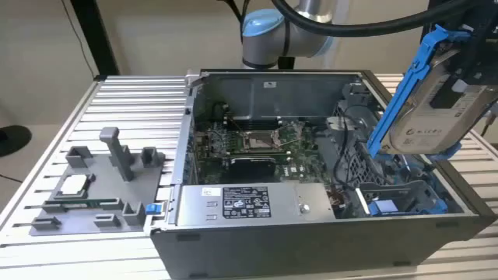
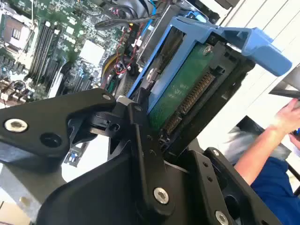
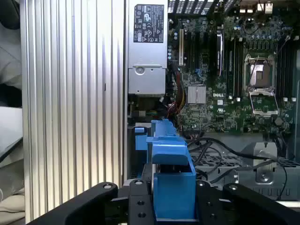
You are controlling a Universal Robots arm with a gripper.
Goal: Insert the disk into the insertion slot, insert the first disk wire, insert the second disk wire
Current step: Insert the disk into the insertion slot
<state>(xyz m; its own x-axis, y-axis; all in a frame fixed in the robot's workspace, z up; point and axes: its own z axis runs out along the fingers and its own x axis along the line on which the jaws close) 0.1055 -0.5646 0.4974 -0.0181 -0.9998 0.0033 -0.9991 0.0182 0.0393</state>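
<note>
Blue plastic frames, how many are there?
2. One blue frame is clipped round the disk, which the gripper holds above the computer case. A second blue frame sits in the case's drive bay below. More may be hidden.

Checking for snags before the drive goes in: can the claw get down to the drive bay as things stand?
Probably yes. The claw holds the disk above the open case, and the bay beneath looks uncovered, though loose cables lie close beside it.

The arm [image 1: 269, 29] reaches high toward the exterior view's right. Its gripper [image 1: 465, 87] hangs in the air, fingers [image 2: 140, 123] closed on the tilted disk [image 1: 428, 125].
</note>
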